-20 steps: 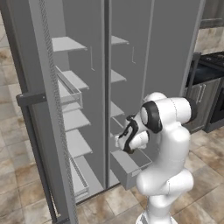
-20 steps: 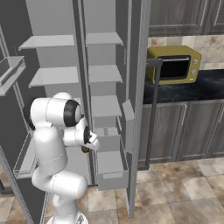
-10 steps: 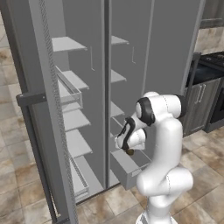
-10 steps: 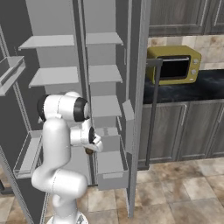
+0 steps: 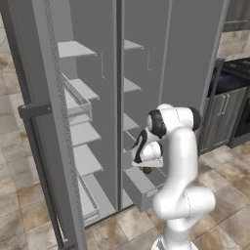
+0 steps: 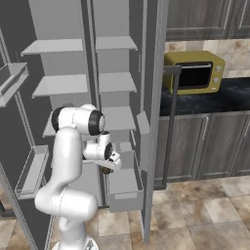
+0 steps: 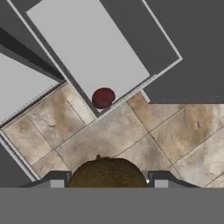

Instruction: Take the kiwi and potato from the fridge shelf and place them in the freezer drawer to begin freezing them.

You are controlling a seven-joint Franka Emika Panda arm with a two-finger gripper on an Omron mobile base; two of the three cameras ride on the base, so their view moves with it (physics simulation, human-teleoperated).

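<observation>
Now the claw (image 7: pixel 107 183) squeezes a fuzzy brown kiwi (image 7: pixel 107 172), high over the floor beside the freezer drawer (image 7: pixel 87 48). One dark red, round thing (image 7: pixel 103 97), likely the potato, already sits in the drawer's corner. Only the kiwi is left to drop in.

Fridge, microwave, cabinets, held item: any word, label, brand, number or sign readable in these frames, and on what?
None: no readable text on the fridge, the yellow microwave, the freezer drawer or the cabinets.
The brown kiwi in the gripper and the dark red potato in the drawer carry no label.
</observation>
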